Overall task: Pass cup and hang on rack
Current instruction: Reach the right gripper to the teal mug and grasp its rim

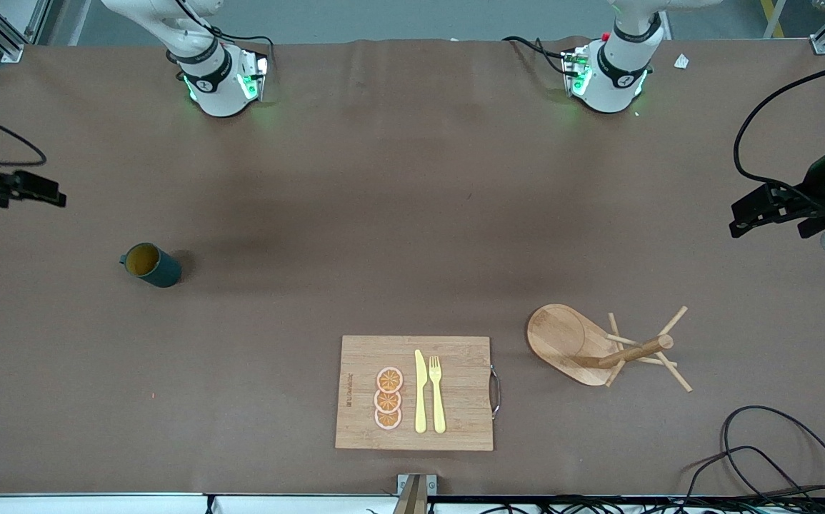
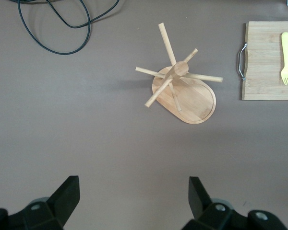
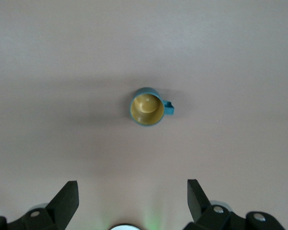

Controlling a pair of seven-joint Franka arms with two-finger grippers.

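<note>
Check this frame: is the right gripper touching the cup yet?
Apart. The right wrist view shows the cup standing alone on the table, bare cloth between it and the open right gripper.

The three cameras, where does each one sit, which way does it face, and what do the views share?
Front view: high, facing the robots across the table; both bases on top, right claw and left claw at the edges.
Left wrist view: looks down on the rack; open left claw shows.
Right wrist view: looks down on the cup; open right claw shows.
Shared: front also shows rack and cup.
</note>
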